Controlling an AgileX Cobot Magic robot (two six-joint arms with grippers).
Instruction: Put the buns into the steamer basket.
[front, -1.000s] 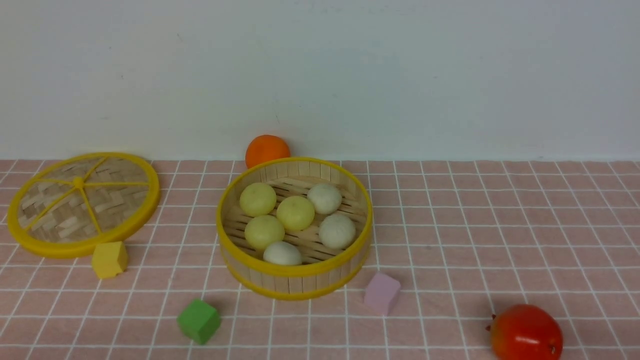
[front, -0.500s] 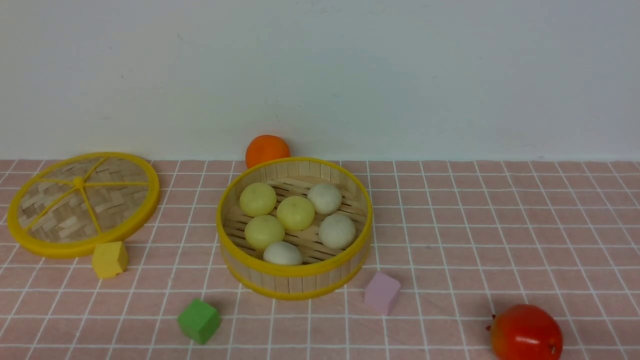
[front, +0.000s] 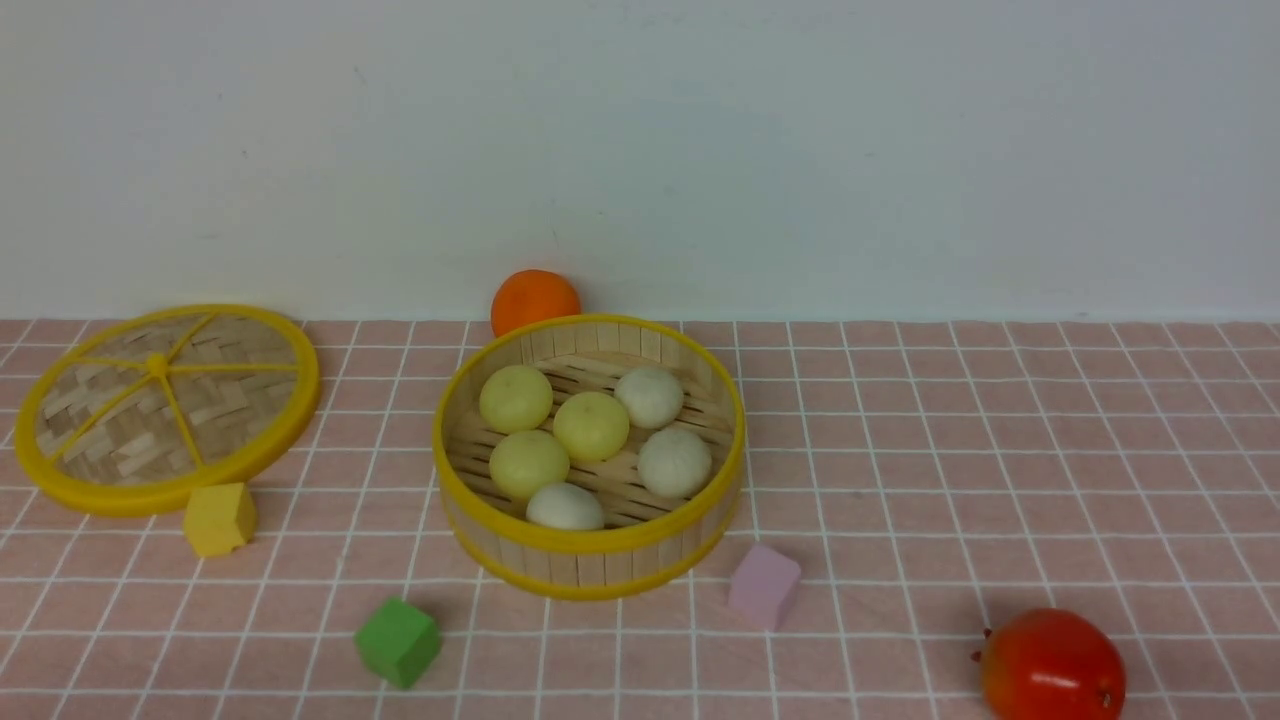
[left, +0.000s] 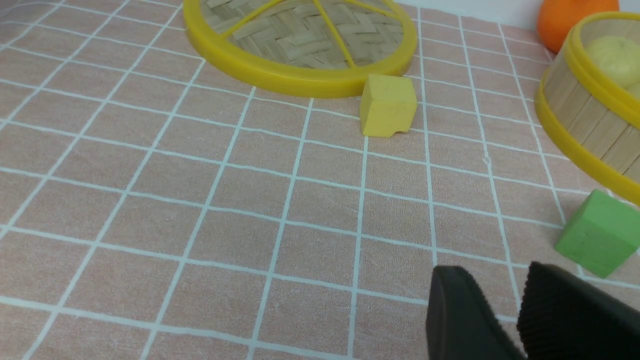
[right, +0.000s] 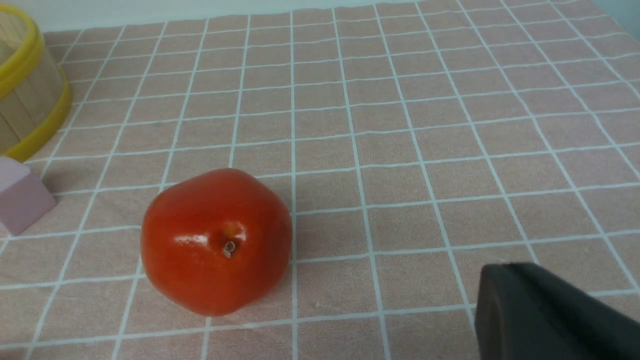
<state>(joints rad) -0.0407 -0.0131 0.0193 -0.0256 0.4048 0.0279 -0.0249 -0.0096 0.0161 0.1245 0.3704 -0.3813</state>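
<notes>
Inside the steamer basket (front: 590, 560), all six buns (front: 591, 425) are sitting: three yellow, three white.
I'm watching the left gripper (left: 505, 312) hovering low with jaws parted and empty, basket at its two o'clock; the right gripper (right: 530, 300) is resting closed, basket at ten o'clock. The left arm is clearly nearer; nothing looks left to load.
</notes>
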